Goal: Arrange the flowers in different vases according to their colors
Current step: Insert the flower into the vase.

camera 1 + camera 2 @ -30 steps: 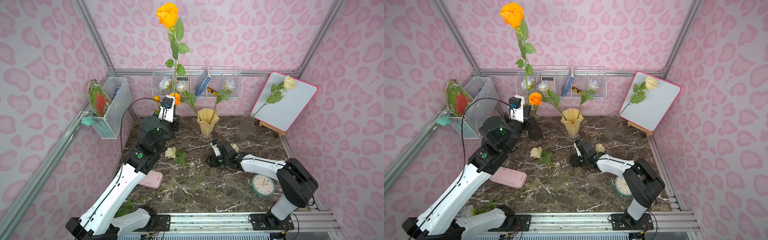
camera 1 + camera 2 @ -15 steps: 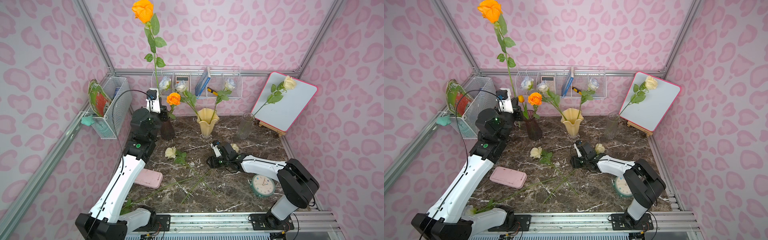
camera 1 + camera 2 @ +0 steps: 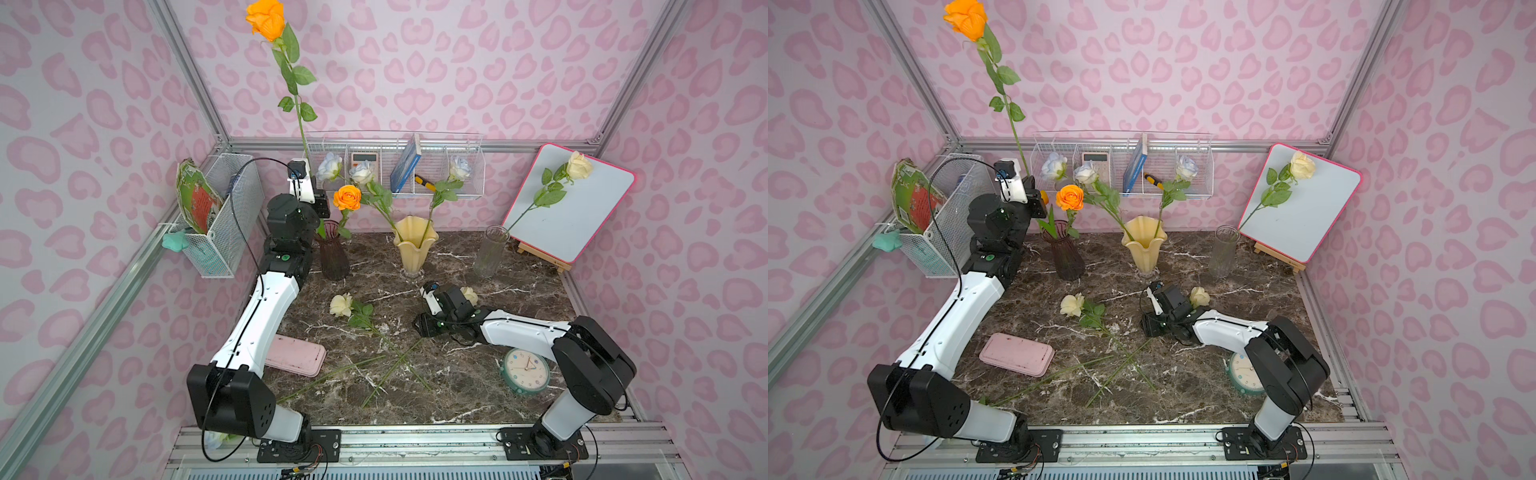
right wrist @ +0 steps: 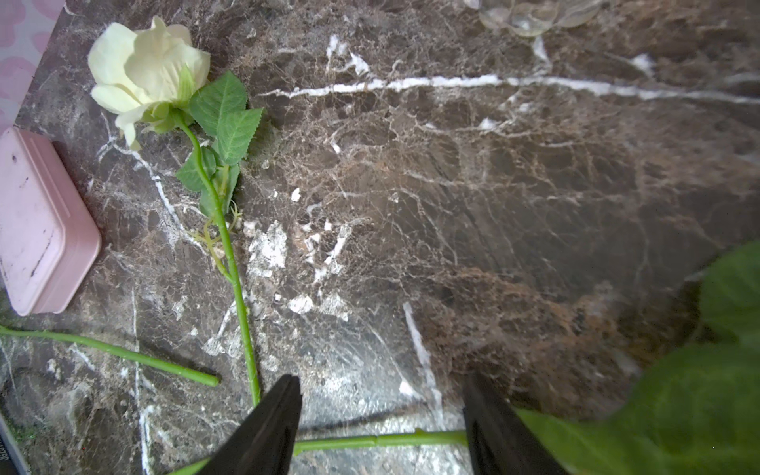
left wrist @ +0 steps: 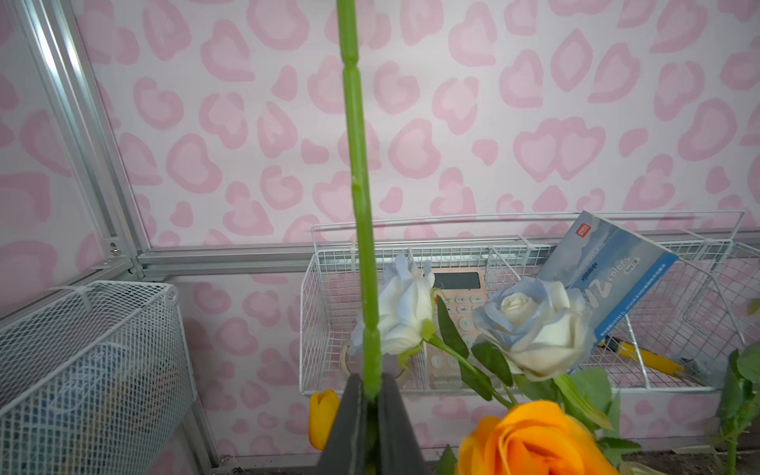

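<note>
Left claw (image 5: pixel 372 395) is clamped on the stem of the tall orange rose (image 3: pixel 266 18); the rose is held upright, bloom far above the claw; its lower stem end is hidden. Yellow vase (image 3: pixel 415 249) is taken as reference, at the back of the counter (image 3: pixel 457 386); three blue-white roses (image 3: pixel 362 172) are seated in it. Purple vase (image 3: pixel 334 253) is set on its left-arm side, with the left claw well above that rim; a short orange rose (image 3: pixel 348 197) and a tulip bud (image 5: pixel 323 415) are seated there. Clear vase (image 3: pixel 490 251) is set on the right-arm side; one cream rose (image 3: pixel 579 165) is leaned from it onto the whiteboard (image 3: pixel 582 216). Right claw (image 4: pixel 380 395) is spread wide, low over the counter in front of the yellow vase; a green stem (image 4: pixel 378 440) is laid across the gap, not pinched. A loose cream rose (image 3: pixel 340 305) is laid in front of the yellow vase, toward the left arm; a second cream bloom (image 3: pixel 469 295) is seen just beside the right wrist.
</note>
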`<state>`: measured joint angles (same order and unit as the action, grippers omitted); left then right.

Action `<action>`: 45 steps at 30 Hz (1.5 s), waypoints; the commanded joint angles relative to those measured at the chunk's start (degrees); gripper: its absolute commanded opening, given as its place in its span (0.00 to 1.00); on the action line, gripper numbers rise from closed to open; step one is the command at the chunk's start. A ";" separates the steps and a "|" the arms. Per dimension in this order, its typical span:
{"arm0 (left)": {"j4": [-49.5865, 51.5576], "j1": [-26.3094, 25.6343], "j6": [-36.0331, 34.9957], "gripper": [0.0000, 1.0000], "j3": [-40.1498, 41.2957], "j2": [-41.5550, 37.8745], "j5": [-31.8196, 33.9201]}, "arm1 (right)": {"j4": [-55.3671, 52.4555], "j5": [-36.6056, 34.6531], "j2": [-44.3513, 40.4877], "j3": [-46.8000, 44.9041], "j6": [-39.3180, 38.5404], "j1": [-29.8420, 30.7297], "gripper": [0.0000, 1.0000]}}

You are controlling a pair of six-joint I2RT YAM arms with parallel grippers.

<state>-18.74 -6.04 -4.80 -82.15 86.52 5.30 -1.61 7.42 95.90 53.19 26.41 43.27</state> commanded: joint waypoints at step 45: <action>3.26 -1.78 11.43 0.66 16.42 -12.61 -0.43 | -9.54 0.98 6.04 14.10 -28.79 13.86 0.67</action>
<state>-27.64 -7.70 3.07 -65.19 77.95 6.72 -7.09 8.86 100.16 64.97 7.75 54.02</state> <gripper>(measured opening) 0.655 0.670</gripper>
